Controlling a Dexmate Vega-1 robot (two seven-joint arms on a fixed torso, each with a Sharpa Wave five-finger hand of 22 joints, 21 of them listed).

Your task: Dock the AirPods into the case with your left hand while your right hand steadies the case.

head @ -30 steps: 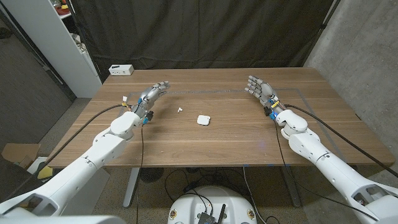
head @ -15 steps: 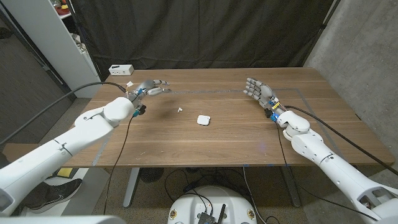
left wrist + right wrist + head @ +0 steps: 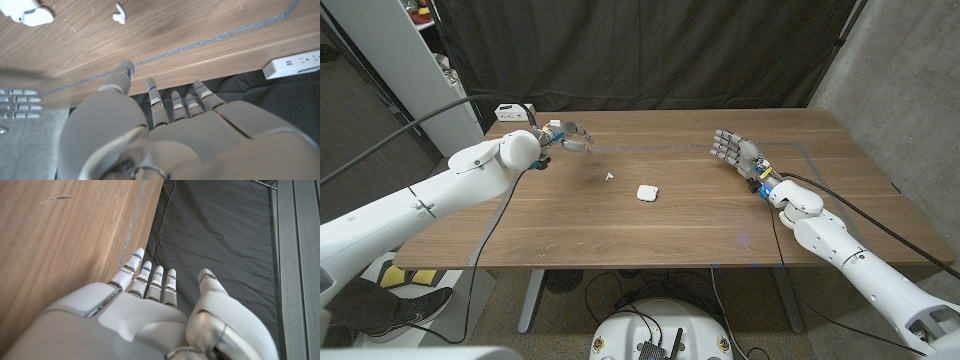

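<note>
AirPods [image 3: 609,177] untouched, left hand [image 3: 570,138] empty, fingers apart

bare wood between left hand [image 3: 568,138] and earbud [image 3: 609,177], case [image 3: 646,192] just beside

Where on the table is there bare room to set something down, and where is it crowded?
Bare wood runs along the near edge of the table and between the case and the right hand. Tightest is mid-table, where the earbud lies just left of the case.
</note>
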